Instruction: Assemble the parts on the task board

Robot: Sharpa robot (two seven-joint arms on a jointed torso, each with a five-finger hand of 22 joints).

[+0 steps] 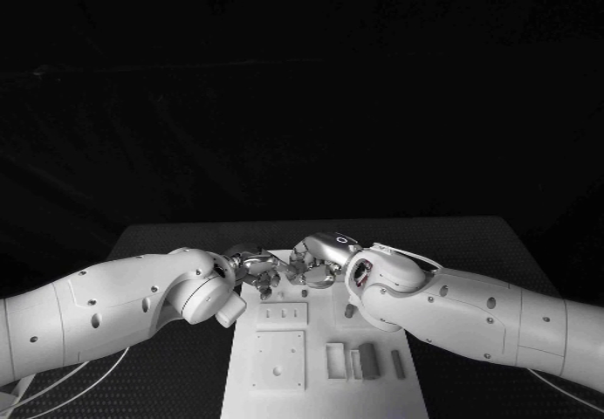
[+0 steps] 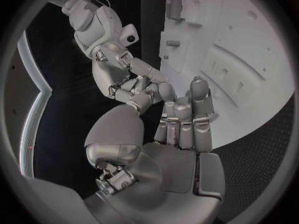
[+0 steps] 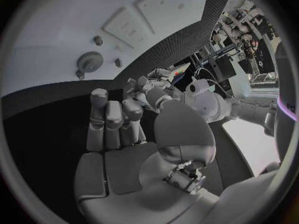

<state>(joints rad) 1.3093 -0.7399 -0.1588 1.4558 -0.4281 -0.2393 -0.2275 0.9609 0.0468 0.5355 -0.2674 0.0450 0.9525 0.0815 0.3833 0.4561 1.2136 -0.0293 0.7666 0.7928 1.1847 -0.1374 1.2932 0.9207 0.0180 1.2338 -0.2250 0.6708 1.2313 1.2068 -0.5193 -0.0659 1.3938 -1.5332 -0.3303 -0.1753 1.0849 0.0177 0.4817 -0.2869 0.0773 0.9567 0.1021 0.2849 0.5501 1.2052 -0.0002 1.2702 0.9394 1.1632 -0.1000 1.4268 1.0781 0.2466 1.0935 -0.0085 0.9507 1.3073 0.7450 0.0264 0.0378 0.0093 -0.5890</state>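
Note:
The white task board (image 1: 302, 384) lies lengthwise in the middle of the table, also seen as the task board (image 2: 243, 59) and the task board (image 3: 56, 30). Both hands meet above its far end. My left hand (image 1: 254, 267) and my right hand (image 1: 315, 259) have their fingertips together. From the left wrist, my left hand (image 2: 184, 117) points its fingers at the curled right hand (image 2: 127, 82). From the right wrist, my right hand (image 3: 115, 122) reaches toward the left hand (image 3: 154, 90). Whether a part sits between the fingers is hidden. A grey gear (image 3: 91, 61) stands on the board.
Several grey bar-shaped parts (image 1: 367, 360) lie at the board's near right, with a small peg (image 1: 350, 310) above them. Square recessed plates (image 1: 279, 358) take up the board's near left. Small pegs (image 3: 97, 40) stand near the gear. Black table (image 1: 478, 244) surrounds the board.

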